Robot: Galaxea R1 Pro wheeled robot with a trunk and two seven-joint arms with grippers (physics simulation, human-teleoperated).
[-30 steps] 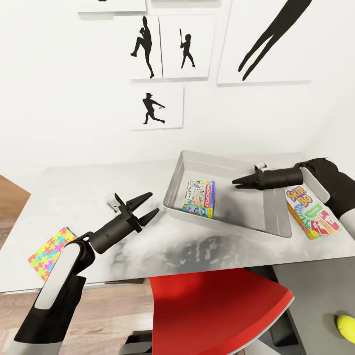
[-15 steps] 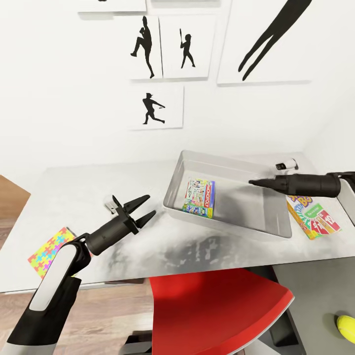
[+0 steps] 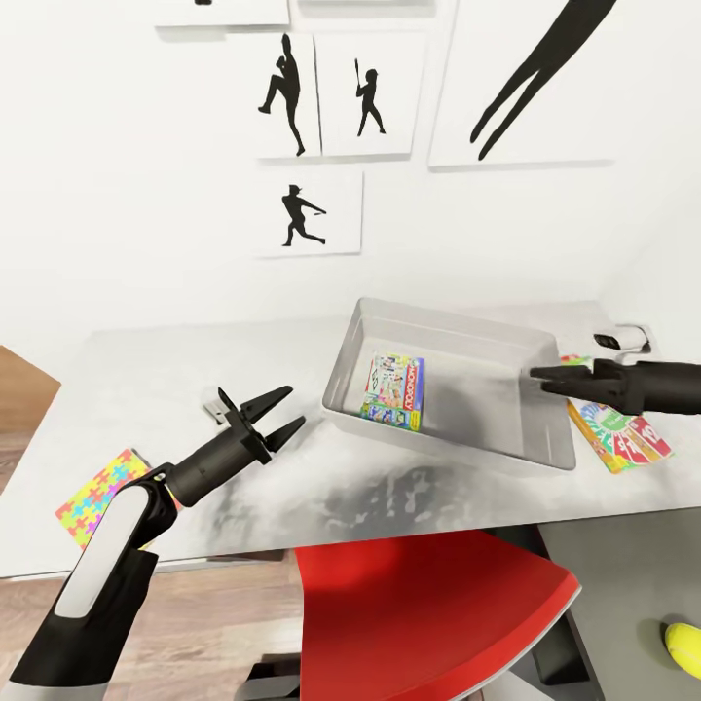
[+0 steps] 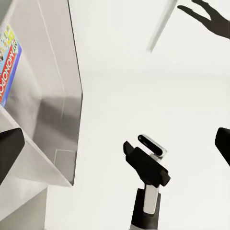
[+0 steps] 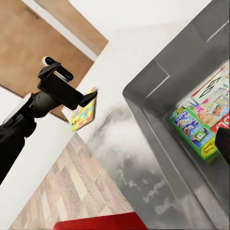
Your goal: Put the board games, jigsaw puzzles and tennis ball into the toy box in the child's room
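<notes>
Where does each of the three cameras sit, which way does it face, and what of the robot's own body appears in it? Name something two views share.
Head view: from the robot's head, looking forward and down at the table; both arms show, left gripper open, right gripper open.
Left wrist view: near the left gripper, facing the toy box wall and the right arm.
Right wrist view: near the right gripper, facing into the toy box, with the left arm beyond.
Shared: the Monopoly board game appears in all three.

A: right gripper (image 3: 538,374) slid back out over the toy box (image 3: 545,450) rim, now over the Skip-Bo box (image 3: 623,435), covering more of its lid.

B: yep, and the left gripper (image 3: 284,410) sank a touch toward the table (image 3: 146,380).
</notes>
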